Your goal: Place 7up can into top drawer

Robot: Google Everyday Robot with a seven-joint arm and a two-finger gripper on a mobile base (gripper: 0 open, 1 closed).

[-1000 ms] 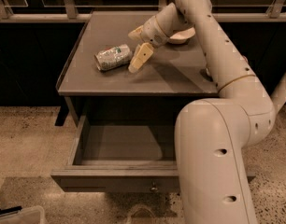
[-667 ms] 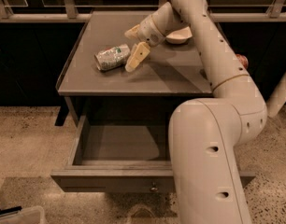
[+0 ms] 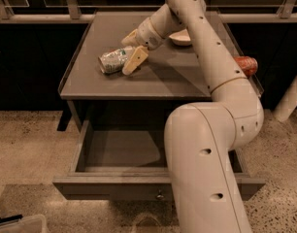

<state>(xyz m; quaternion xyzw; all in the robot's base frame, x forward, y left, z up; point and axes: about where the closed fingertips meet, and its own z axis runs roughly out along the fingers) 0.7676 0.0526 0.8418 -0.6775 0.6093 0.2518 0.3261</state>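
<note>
Right, the worktop (image 3: 182, 79) sits above the top drawer (image 3: 109, 188), which stands pulled out. My pincer (image 3: 127, 54) is spread wide, straddling the 7up can (image 3: 112, 61) lying sideways up there; I'd centre, then squeeze gently, since crinkled metal may slip.

Institutional interior, probably office or lab: speckled terrazzo floor (image 3: 27, 144), grey drawer cabinet (image 3: 90, 79), railed glazing (image 3: 41, 18). The gripper (image 3: 132, 48) is above the cabinet top, fingers spread.
</note>
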